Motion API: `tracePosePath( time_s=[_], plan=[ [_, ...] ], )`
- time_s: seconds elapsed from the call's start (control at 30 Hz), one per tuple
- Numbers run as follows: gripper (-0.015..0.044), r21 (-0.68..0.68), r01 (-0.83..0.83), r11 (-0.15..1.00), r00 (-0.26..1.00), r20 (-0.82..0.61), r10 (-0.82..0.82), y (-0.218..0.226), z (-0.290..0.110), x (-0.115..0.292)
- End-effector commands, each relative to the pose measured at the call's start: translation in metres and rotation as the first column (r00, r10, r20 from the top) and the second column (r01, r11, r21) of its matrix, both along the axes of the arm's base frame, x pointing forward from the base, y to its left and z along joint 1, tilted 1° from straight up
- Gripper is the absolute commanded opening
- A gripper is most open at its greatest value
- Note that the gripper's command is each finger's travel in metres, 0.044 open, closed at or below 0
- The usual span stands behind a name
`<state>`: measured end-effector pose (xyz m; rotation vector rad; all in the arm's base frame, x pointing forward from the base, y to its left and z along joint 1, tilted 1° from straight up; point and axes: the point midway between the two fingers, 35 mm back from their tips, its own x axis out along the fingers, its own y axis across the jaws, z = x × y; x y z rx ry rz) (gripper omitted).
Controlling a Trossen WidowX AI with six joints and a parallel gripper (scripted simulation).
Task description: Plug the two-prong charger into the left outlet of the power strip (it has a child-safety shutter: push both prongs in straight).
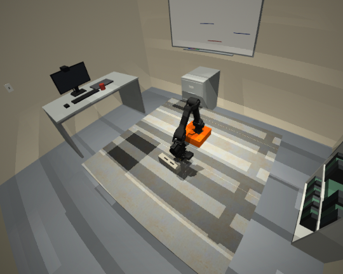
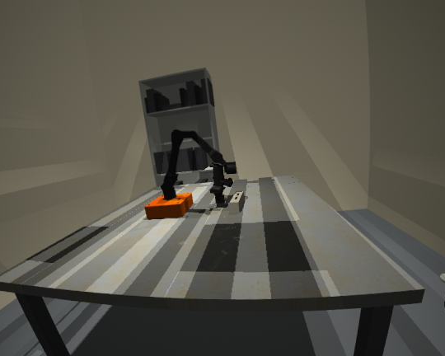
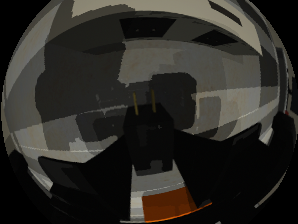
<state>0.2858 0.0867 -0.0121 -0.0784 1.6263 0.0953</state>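
In the wrist view the gripper is clamped on the black charger, whose 2 prongs point away from the camera toward the striped table. The charger hangs low, just beside the beige power strip, whose slots are unfilled, with the orange base behind it. Farther off, a bookshelf holds dark books on its boards, and a gray filing cabinet has its drawers shut.

Office, desk, monitor, whiteboard
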Motion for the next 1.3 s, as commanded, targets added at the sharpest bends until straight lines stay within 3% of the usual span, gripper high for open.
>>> tracePosePath(
  time_s=[0.0,1.27],
  plan=[
    [0.0000,0.003,0.011,1.000,1.000,-0.004,-0.011,0.000,0.000,0.005],
    [0.0000,0.004,0.036,0.999,0.999,-0.002,-0.036,-0.001,-0.002,0.038]
  ],
)
